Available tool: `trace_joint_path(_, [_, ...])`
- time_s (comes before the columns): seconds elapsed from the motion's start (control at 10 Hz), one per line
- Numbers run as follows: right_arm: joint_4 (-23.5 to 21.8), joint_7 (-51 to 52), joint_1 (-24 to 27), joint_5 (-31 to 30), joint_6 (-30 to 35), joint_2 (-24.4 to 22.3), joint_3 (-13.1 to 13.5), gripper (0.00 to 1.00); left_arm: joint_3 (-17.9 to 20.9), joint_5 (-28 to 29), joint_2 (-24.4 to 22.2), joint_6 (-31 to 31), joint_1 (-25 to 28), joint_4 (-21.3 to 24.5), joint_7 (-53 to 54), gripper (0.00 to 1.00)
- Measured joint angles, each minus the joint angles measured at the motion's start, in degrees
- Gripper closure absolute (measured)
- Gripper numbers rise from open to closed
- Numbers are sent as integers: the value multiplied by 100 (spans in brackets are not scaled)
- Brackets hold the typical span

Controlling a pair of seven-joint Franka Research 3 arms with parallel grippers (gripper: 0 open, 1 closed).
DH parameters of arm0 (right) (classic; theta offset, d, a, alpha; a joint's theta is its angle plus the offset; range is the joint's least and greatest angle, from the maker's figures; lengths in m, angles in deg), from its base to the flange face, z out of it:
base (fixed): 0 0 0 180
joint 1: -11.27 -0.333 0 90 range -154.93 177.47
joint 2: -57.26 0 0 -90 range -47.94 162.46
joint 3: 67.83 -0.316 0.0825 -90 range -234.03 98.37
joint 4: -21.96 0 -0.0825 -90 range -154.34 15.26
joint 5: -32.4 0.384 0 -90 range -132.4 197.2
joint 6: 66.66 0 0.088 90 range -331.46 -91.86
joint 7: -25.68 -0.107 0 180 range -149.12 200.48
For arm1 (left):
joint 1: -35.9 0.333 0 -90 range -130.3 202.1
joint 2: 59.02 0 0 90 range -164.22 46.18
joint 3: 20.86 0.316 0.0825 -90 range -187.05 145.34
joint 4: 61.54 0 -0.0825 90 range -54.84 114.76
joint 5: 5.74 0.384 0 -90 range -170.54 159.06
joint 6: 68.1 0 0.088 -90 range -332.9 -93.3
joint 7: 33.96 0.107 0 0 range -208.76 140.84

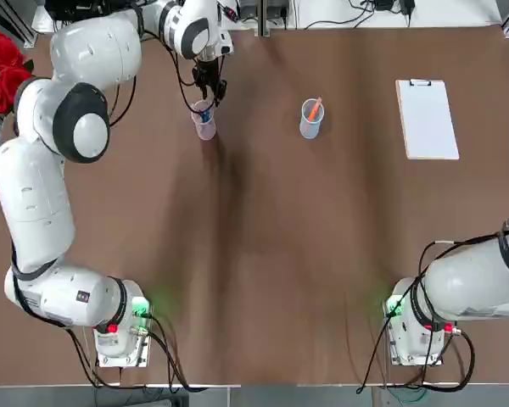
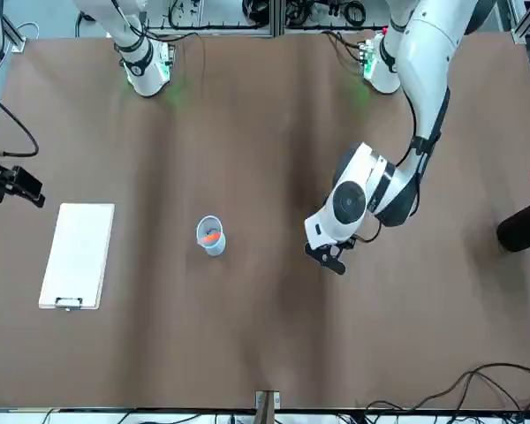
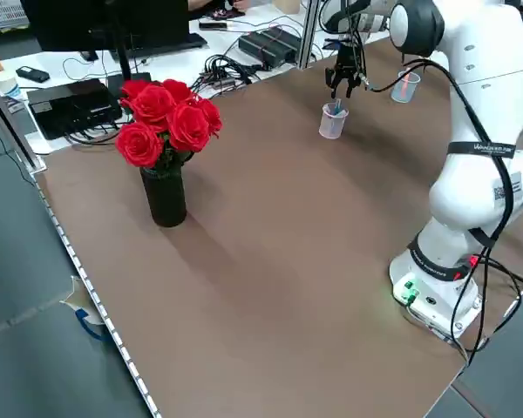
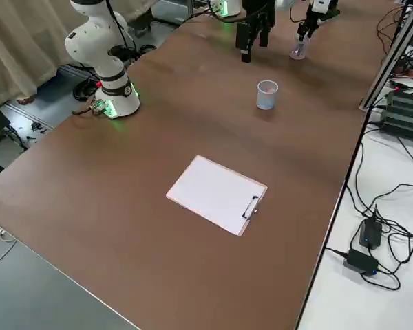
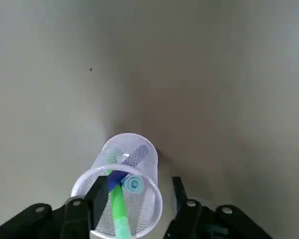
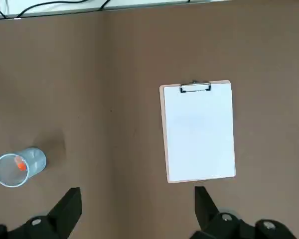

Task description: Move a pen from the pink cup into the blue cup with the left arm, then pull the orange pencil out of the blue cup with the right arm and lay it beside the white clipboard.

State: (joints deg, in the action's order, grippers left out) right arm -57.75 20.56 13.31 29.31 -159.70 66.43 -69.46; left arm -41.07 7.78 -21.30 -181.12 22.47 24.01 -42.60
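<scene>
Left gripper (image 5: pixel 137 196) fingers straddle the green pen (image 5: pixel 118 209) in the pink cup (image 5: pixel 127 154).

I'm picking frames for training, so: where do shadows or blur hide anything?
Top view: a soft dark band of shadow runs down the brown table below the pink mesh cup.
Left wrist view: the near end of the green pen is blurred.
Right wrist view: the white clipboard is evenly lit.

Even, bright overhead light falls on the brown tabletop (image 1: pixel 263 254), drawing soft, short shadows under the arms. The left wrist view looks washed out and greyish, its near pincer fingers (image 5: pixel 97 199) slightly blurred. Green base lamps tint the surface nearby.
</scene>
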Motion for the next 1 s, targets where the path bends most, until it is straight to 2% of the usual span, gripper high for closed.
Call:
trace_joint_path(0.6, [0,0,4,0,25,0,2,0,-1,410,58,6,0,80,51,52])
trace_joint_path(0.9, [-1,0,5,0,27,0,1,0,-1,543,58,6,0,80,59,61])
trace_joint_path(1.0, [-3,0,7,0,30,0,2,0,-2,548,58,6,0,80,59,67])
